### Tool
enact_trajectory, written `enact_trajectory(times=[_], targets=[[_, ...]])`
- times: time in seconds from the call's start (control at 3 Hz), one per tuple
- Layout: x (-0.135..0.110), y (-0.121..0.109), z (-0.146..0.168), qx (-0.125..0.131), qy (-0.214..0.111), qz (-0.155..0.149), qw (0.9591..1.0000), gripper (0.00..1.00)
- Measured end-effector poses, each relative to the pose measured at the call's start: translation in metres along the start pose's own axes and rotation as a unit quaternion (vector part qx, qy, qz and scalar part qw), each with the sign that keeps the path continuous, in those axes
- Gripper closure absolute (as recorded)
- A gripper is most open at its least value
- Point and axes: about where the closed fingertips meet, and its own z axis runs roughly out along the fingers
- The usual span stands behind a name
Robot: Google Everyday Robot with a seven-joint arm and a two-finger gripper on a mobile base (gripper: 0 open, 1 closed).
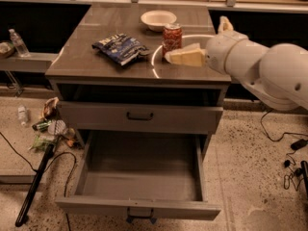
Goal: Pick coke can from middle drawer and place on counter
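The coke can stands upright on the counter, right of centre and just in front of a white bowl. My gripper is over the counter's right side, just right of the can and apart from it. It is open and empty, with one pale finger pointing left towards the can's base. The middle drawer is pulled fully out below, and its tray is bare.
A white bowl sits at the back of the counter and a dark blue chip bag lies left of the can. The top drawer is shut. Trash, a black pole and cables lie on the floor.
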Motion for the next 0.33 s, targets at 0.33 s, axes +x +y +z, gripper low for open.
enact_trajectory(times=[0.33], targets=[[-0.0098,-0.0027,-0.0073,0.001,-0.008,0.006,0.9999,0.00]])
